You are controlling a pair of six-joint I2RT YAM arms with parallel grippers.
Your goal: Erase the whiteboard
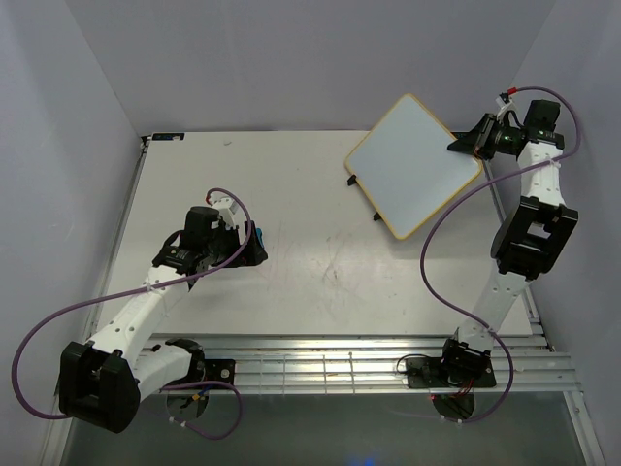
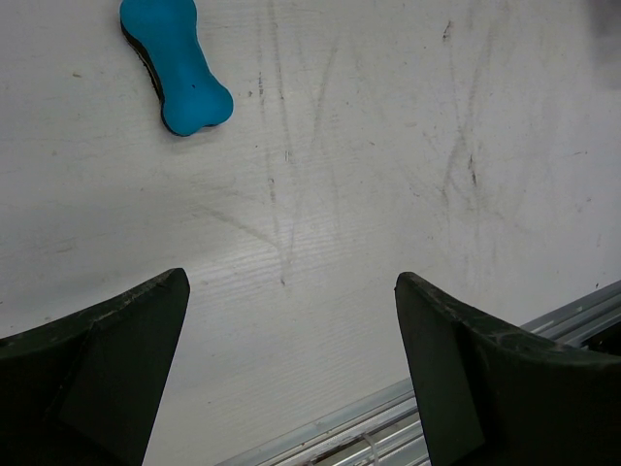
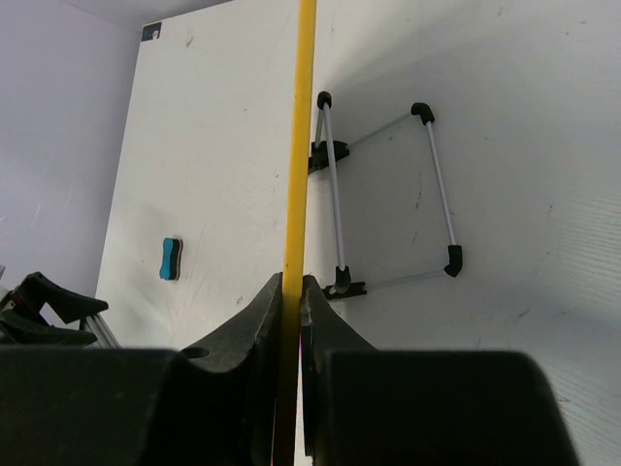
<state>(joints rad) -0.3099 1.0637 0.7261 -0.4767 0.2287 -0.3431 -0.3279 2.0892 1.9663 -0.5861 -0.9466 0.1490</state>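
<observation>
Tabletop [image 1: 291, 184] scuffed white, pale walls [image 1: 310, 58], our left gripper [image 2: 291, 280] gaping empty, right gripper [image 3: 292, 282] pinching the whiteboard [image 1: 414, 165] edge-on

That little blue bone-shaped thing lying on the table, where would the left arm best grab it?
Likely at the narrow waist of the blue eraser, coming straight down from above, fingers across its short width. It lies flat on the table, and the wider rounded ends would keep it from slipping lengthwise.
</observation>
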